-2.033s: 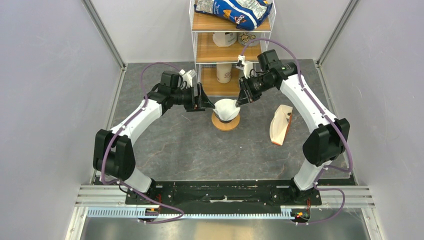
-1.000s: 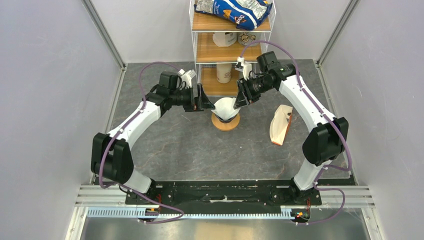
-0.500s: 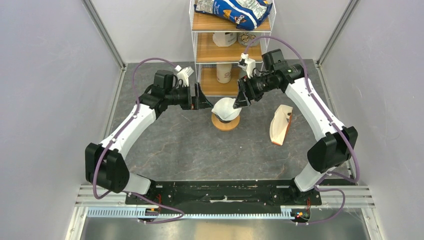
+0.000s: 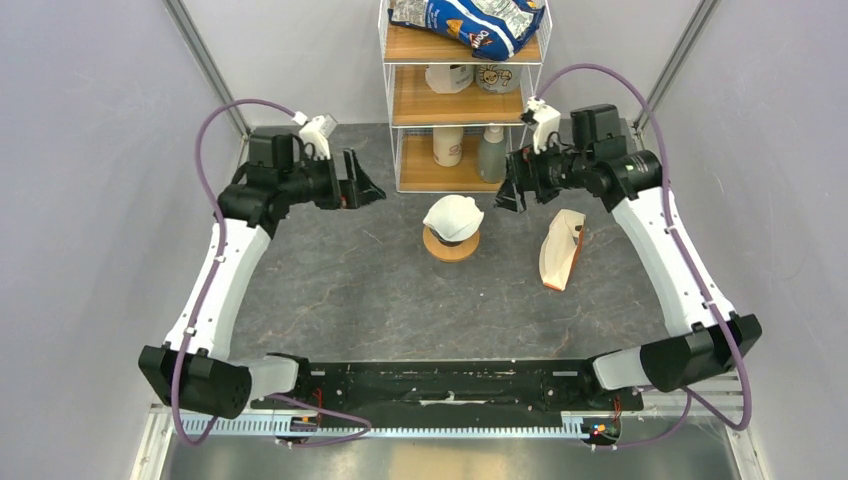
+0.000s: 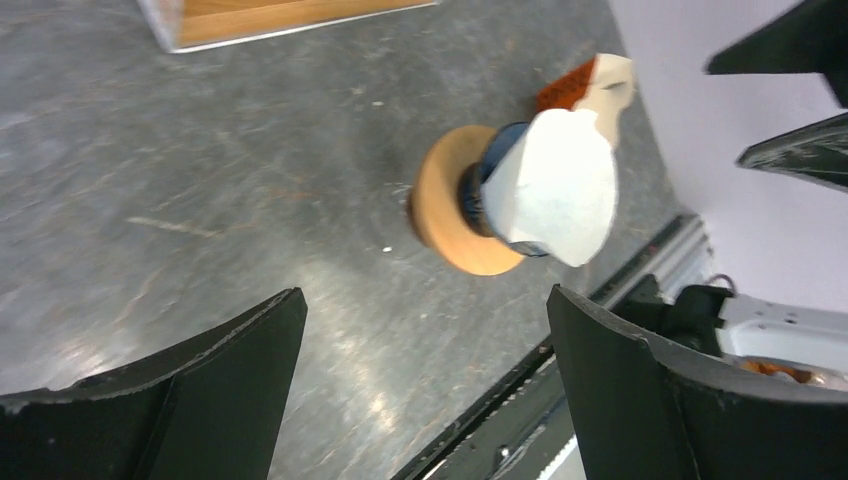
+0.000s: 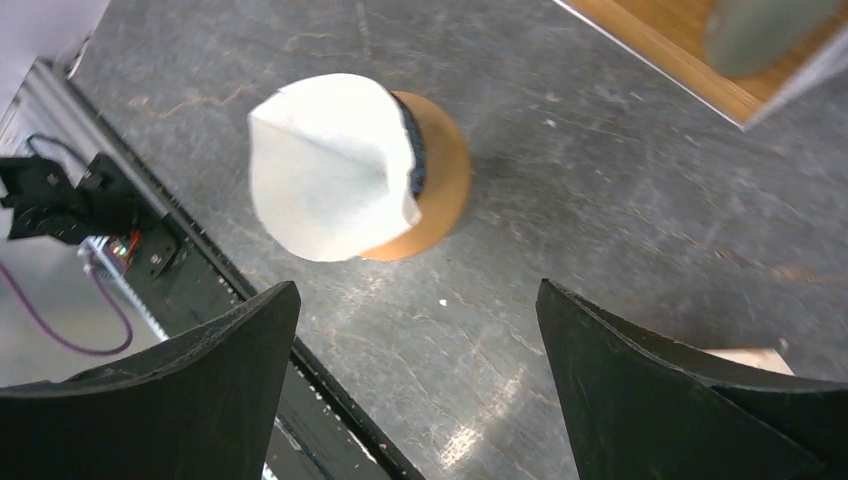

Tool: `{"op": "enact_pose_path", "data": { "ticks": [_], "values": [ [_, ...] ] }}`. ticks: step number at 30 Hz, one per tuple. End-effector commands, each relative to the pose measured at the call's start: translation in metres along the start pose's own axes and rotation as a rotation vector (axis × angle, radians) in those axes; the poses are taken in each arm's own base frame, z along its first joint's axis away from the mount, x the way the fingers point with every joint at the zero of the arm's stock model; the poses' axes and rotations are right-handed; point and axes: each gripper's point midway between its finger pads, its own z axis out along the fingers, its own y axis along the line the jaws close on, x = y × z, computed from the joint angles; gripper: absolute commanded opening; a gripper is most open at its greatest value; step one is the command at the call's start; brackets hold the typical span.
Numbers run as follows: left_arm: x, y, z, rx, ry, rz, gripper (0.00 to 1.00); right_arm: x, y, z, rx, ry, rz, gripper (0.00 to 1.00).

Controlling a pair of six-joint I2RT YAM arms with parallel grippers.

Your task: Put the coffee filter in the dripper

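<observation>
White paper of the coffee filter (image 4: 452, 213) is seen seated in the dripper (image 6: 413, 150), near the middle of the table (image 4: 400, 300), midway along. The left gripper (image 4: 366, 182) and right gripper (image 4: 508, 188) are held wide-fingered and empty, well apart from it. Placement is judged done; nothing seems left.

Bright, even light from above; the wrist views are softer.
Pale glare streaks the grey counter (image 5: 330, 285) below the coffee filter (image 5: 555, 190), which looks washed out and slightly blurred; the black jaws flanking it show dark, with little detail.
</observation>
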Motion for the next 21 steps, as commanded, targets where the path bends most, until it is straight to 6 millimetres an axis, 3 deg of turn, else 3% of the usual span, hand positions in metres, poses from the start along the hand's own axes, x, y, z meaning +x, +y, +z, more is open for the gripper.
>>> {"op": "enact_pose_path", "data": {
  "ticks": [1,8,12,16,21],
  "values": [
    [0.003,0.028,-0.031,-0.144,0.043,0.036,0.98,-0.004,-0.03,-0.017,0.15,-0.09,0.067,0.97],
    [0.014,0.104,-0.053,-0.44,0.104,0.024,0.99,0.04,-0.086,-0.042,0.379,-0.104,0.225,0.97],
    [0.023,0.139,-0.057,-0.582,0.157,0.078,0.99,0.073,-0.104,-0.043,0.446,-0.075,0.271,0.97],
    [0.029,0.155,-0.055,-0.624,0.169,0.126,0.99,0.088,-0.103,-0.038,0.441,-0.067,0.268,0.97],
    [0.036,0.154,-0.05,-0.604,0.167,0.11,1.0,0.089,-0.096,-0.036,0.401,-0.076,0.245,0.97]
  ]
}}
